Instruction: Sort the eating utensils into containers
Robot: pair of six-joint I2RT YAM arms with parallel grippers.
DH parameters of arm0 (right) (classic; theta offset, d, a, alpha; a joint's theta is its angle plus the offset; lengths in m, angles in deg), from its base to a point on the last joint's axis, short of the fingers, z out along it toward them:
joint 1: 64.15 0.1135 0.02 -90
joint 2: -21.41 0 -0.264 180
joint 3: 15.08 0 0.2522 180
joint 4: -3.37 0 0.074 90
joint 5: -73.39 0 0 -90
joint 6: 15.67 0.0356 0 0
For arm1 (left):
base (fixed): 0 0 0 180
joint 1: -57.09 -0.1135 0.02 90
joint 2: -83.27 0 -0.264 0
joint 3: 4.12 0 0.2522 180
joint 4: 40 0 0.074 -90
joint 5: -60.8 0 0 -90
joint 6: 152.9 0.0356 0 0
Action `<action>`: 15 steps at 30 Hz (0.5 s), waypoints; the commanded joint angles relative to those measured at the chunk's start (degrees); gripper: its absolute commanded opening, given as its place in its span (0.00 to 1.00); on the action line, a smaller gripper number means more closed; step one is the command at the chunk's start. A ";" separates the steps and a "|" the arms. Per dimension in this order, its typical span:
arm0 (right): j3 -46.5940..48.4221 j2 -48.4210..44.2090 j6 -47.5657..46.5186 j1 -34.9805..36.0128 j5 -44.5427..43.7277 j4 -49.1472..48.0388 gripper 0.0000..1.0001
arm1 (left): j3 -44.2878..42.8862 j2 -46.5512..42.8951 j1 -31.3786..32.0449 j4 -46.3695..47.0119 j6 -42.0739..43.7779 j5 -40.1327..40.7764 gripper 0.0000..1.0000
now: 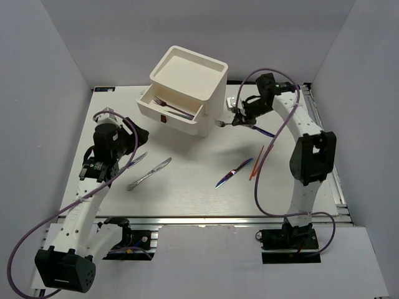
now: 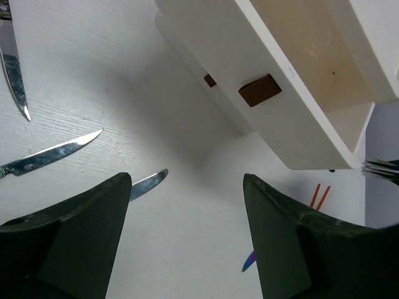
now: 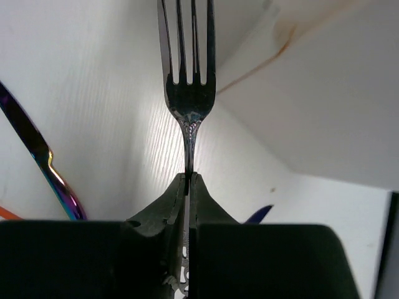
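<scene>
My right gripper [image 1: 236, 121] [image 3: 189, 177] is shut on the handle of a silver fork [image 3: 189, 93] [image 1: 222, 124], held just right of the white drawer unit [image 1: 187, 71] with its tines pointing at the unit. One drawer [image 1: 163, 119] stands pulled out with forks [image 1: 173, 108] inside. My left gripper [image 1: 134, 141] [image 2: 187, 182] hangs open above the table in front of that drawer, nothing between its fingers. Silver knives [image 1: 149, 174] [image 2: 53, 152] lie left of centre. An iridescent knife [image 1: 234, 173] and two orange chopsticks [image 1: 256, 162] lie at centre right.
Another iridescent utensil [image 3: 37, 156] [image 1: 263, 131] lies on the table under my right arm. The drawer's dark red pull [image 2: 259, 90] faces my left wrist camera. The unit's side wall [image 3: 324, 112] stands close on the left of the held fork.
</scene>
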 commanded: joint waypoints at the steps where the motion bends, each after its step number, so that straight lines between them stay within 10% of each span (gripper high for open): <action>1: 2.59 -6.61 4.48 2.21 10.64 3.43 0.00 | 0.21 -0.84 -0.50 0.78 -0.78 0.34 0.83; 5: 3.03 -10.39 14.30 6.69 13.56 -3.31 0.00 | 0.21 -0.05 -0.50 1.22 -0.87 0.26 0.83; 8: 1.45 -12.94 38.70 10.82 11.73 -24.55 0.00 | 0.30 0.48 -0.50 1.66 -1.04 0.17 0.83; 15: 6.71 -6.36 79.00 21.19 -12.58 -58.26 0.00 | 1.00 -0.22 -0.50 1.84 -2.44 -0.18 0.83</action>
